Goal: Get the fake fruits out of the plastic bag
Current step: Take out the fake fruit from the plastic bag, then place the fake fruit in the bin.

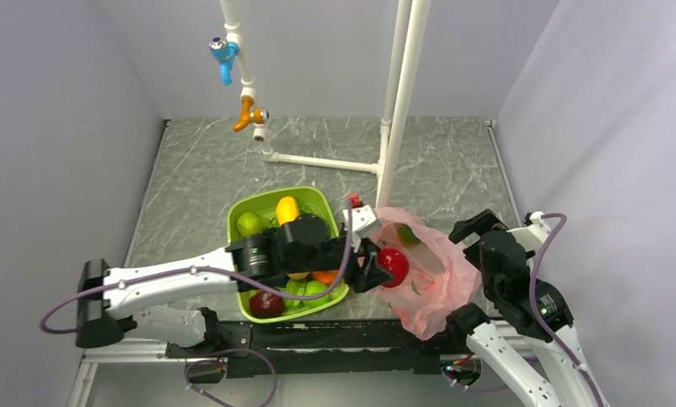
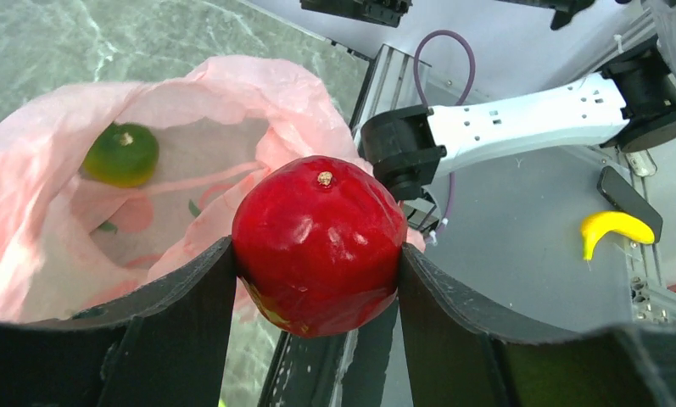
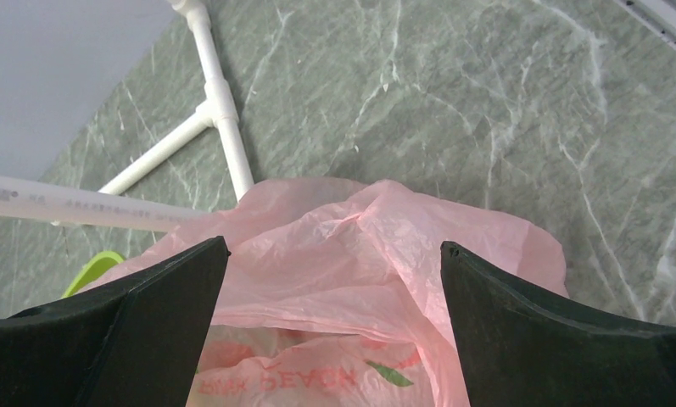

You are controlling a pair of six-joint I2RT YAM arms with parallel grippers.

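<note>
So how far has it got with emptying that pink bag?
In hand: the left end effector grips the glossy red plastic apple at the mouth of the thin pink plastic bag. Left: the dark green round fruit lies inside. Already done: nothing I can confirm from these views.

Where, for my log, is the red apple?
Top view: red apple held by the left gripper at the mouth of the pink bag, right of the green tray.

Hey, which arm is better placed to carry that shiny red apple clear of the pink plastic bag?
Left. The left gripper is shut on the glossy red round apple at the mouth of the thin pink plastic bag; the right gripper hangs open over the bag, holding nothing.
</note>
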